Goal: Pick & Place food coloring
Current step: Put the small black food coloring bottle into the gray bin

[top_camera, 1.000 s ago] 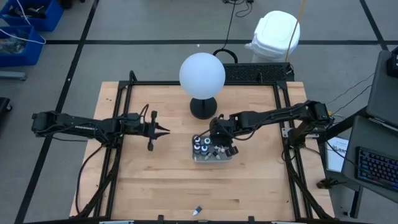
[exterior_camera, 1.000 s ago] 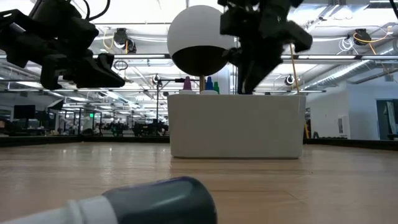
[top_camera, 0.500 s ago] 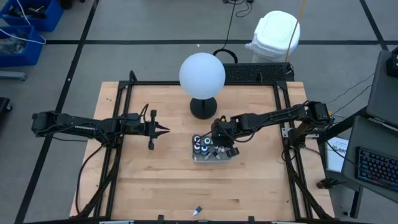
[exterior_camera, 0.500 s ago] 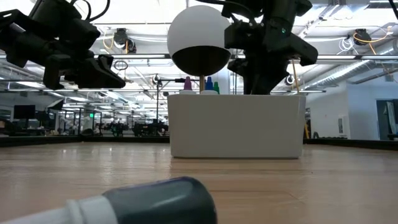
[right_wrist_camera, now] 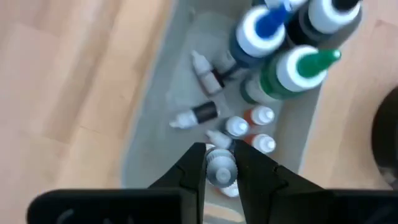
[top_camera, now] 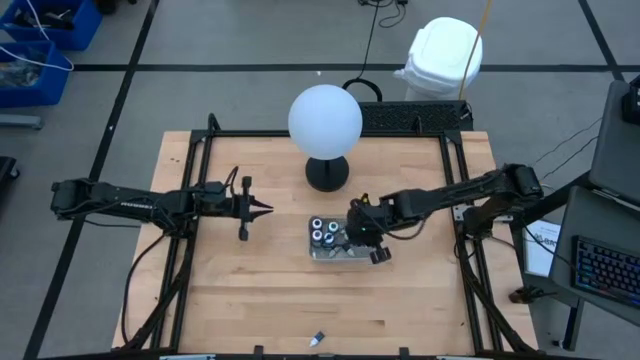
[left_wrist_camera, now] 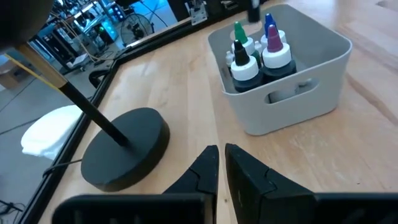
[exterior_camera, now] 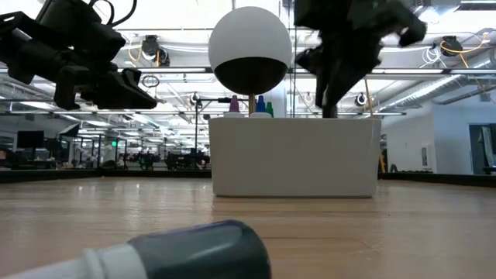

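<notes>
Gripping a small bottle (right_wrist_camera: pixel 220 169), the right pincer (right_wrist_camera: pixel 220 167) hovers over the tray (right_wrist_camera: pixel 146 143).

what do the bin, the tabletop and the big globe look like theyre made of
Bin: probably moulded plastic, matte pale grey, with rounded corners and a cut-out handle slot. Tabletop: wood, light planks with visible grain and seams. Globe: smooth matte white, plastic or frosted glass, cannot tell which; its base looks like matte black metal or plastic.
</notes>
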